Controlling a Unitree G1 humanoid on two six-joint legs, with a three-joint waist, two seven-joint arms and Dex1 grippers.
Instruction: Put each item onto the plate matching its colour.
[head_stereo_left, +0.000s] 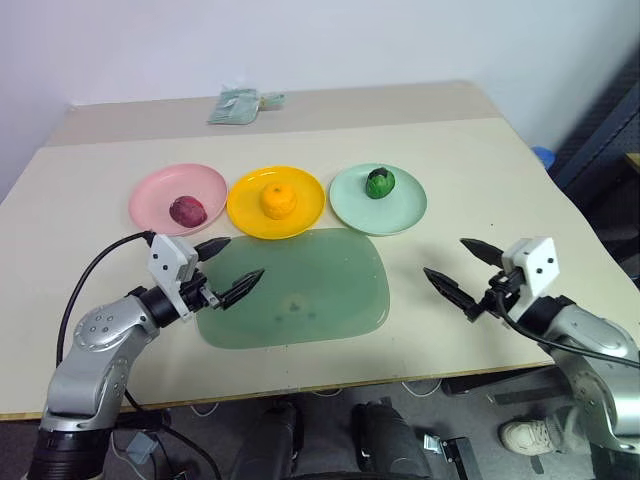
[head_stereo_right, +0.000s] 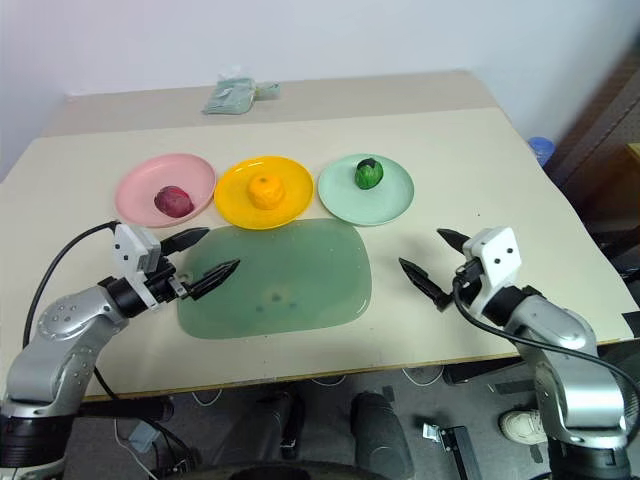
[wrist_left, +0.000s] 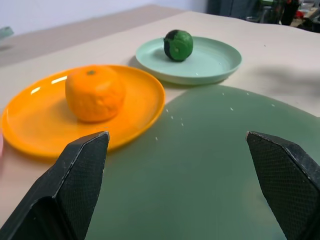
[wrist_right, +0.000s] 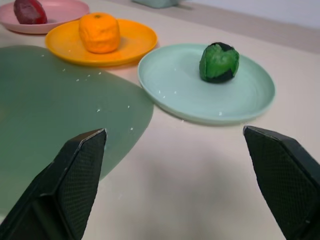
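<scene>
Each item sits on its matching plate: red item (head_stereo_left: 187, 210) on pink plate (head_stereo_left: 150, 190), orange (head_stereo_left: 278, 200) on yellow plate (head_stereo_left: 305, 205), green item (head_stereo_left: 379, 183) on mint plate (head_stereo_left: 405, 210). Above the table, both tools, left (head_stereo_left: 229, 270) and right (head_stereo_left: 463, 270), are released and empty; nothing seems left to fetch.

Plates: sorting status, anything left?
Looks done: dark red item on the pink plate, orange fruit on the yellow-orange plate, dark green item on the mint plate. Nothing in hand: left gripper and right gripper are open and empty. Nothing visibly left.
</scene>
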